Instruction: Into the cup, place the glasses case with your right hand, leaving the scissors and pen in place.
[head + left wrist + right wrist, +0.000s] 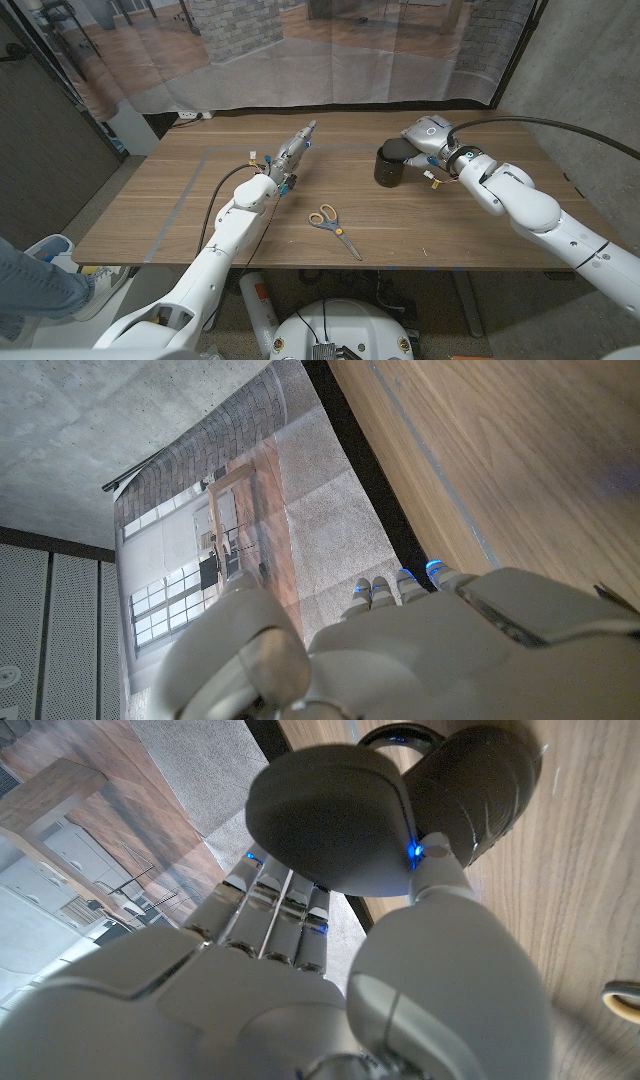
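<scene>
Held just above the one dark cylindrical cup [388, 165], the single dark grey rounded glasses case [330, 825] is pinched by the right hand [432, 140], thumb on one side and the other fingers [280, 910] on the far side, as the right wrist view shows. In the head view that hand reaches over the cup's rim from the robot's right, its white arm stretching back toward the lower right corner. Nearer the robot than the right hand, one pair of scissors with orange handles [330, 228] lies on the brown wooden table [180, 200], blades pointing toward the near edge. I cannot make out a pen. Well apart to the robot's left, the left hand [292, 152] stretches forward with straight fingers close together, gripping nothing; its fingertips [380, 595] reach toward the table's far edge.
</scene>
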You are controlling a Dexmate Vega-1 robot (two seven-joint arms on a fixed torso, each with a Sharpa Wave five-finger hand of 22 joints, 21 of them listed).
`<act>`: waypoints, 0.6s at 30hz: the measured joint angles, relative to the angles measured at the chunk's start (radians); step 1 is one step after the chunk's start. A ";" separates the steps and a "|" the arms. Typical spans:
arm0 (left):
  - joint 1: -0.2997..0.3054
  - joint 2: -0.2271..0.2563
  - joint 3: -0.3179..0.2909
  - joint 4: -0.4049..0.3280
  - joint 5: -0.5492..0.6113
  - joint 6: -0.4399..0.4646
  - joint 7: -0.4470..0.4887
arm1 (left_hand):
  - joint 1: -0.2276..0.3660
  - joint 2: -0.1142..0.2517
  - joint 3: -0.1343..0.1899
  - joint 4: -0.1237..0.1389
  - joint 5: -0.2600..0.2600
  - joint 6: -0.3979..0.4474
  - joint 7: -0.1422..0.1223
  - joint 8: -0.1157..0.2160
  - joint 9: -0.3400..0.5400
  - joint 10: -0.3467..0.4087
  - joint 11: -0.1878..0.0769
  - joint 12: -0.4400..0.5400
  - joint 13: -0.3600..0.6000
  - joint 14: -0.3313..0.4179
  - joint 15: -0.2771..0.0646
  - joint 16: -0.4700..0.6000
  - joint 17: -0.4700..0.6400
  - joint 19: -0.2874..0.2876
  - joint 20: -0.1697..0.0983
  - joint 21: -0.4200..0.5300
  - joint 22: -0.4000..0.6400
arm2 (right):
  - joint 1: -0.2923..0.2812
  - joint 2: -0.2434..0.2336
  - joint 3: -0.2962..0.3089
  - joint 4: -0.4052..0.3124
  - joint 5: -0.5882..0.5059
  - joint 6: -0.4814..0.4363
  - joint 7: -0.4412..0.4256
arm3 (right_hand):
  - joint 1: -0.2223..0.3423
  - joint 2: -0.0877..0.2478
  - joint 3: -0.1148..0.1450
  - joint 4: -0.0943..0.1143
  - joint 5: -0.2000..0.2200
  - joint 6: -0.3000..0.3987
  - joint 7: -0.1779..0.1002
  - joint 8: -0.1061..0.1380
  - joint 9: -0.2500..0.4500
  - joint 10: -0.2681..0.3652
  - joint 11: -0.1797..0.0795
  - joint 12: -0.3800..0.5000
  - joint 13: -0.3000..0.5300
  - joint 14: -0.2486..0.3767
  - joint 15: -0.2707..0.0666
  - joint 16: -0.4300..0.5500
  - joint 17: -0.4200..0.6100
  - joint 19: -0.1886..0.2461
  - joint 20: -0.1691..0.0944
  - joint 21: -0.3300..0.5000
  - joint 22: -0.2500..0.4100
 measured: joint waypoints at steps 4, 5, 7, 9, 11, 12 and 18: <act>0.005 -0.004 0.003 0.001 0.003 -0.005 0.005 | 0.000 0.000 0.000 0.000 0.000 0.000 0.000 0.000 0.000 0.000 0.000 0.000 0.000 0.000 0.000 0.000 0.000 0.000 0.000 0.000 0.000 | 0.013 -0.005 -0.008 0.007 -0.011 0.012 0.012 | 0.000 0.000 0.000 0.000 0.000 0.003 0.003 -0.001 0.000 0.000 0.000 0.000 0.000 0.000 0.000 0.000 0.000 0.000 0.000 0.000 0.000; 0.006 -0.004 0.003 0.001 0.004 -0.005 0.006 | 0.000 0.000 0.000 0.000 0.000 0.000 0.000 0.000 0.000 0.000 0.000 0.000 0.000 0.000 0.000 0.000 0.000 0.000 0.000 0.000 0.000 | 0.015 -0.005 -0.009 0.008 -0.011 0.012 0.012 | 0.000 0.000 0.000 0.000 0.000 0.004 0.004 -0.003 0.000 0.000 0.000 0.000 0.000 0.000 0.000 0.000 0.000 0.000 0.000 0.000 0.000; 0.008 -0.004 0.003 0.001 0.004 -0.006 0.006 | 0.000 0.000 0.000 0.000 0.000 0.000 0.000 0.000 0.000 0.000 0.000 0.000 0.000 0.000 0.000 0.000 0.000 0.000 0.000 0.000 0.000 | 0.019 -0.006 -0.013 0.010 -0.018 0.020 0.017 | 0.000 0.000 0.000 0.000 0.000 0.004 0.004 -0.003 0.000 0.000 0.000 0.000 0.000 0.000 0.000 0.000 0.000 0.000 0.000 0.000 0.000; 0.009 -0.003 0.003 0.001 0.005 -0.006 0.007 | 0.000 0.000 0.000 0.000 0.000 0.000 0.000 0.000 0.000 0.000 0.000 0.000 0.000 0.000 0.000 0.000 0.000 0.000 0.000 0.000 0.000 | 0.026 -0.007 -0.018 0.013 -0.021 0.024 0.019 | 0.000 0.000 -0.001 -0.001 0.000 0.004 0.004 -0.003 0.000 0.000 0.000 0.000 0.000 0.000 0.000 0.000 0.000 0.000 0.000 0.000 0.000; 0.012 0.001 0.001 -0.002 0.005 -0.006 0.007 | 0.000 0.000 0.000 0.000 0.000 0.000 0.000 0.000 0.000 0.000 0.000 0.000 0.000 0.000 0.000 0.000 0.000 0.000 0.000 0.000 0.000 | 0.033 -0.007 -0.024 0.016 -0.024 0.028 0.021 | 0.000 0.000 -0.001 -0.001 0.000 0.004 0.004 -0.003 0.000 0.000 0.000 0.000 0.000 0.000 0.000 -0.004 0.000 0.000 0.000 0.000 0.000; 0.012 0.001 0.001 -0.002 0.005 -0.006 0.007 | 0.000 0.000 0.000 0.000 0.000 0.000 0.000 0.000 0.000 0.000 0.000 0.000 0.000 0.000 0.000 0.000 0.000 0.000 0.000 0.000 0.000 | 0.033 -0.007 -0.024 0.016 -0.027 0.032 0.021 | 0.000 0.000 -0.001 -0.001 0.000 0.004 0.004 -0.004 0.000 0.000 0.000 0.000 0.000 0.000 0.000 -0.004 0.000 0.000 0.000 0.000 0.000; 0.017 0.008 -0.007 -0.011 0.004 -0.006 0.007 | 0.000 0.000 -0.002 -0.003 0.000 0.000 0.000 0.000 0.000 0.000 0.000 0.000 0.000 0.000 0.000 0.000 0.000 0.000 0.000 0.000 0.000 | 0.053 -0.008 -0.042 0.026 -0.039 0.052 0.032 | 0.000 0.000 -0.001 -0.001 0.000 0.004 0.004 -0.006 0.000 0.000 0.000 0.000 0.000 0.000 0.000 -0.004 0.000 0.000 0.000 0.000 0.000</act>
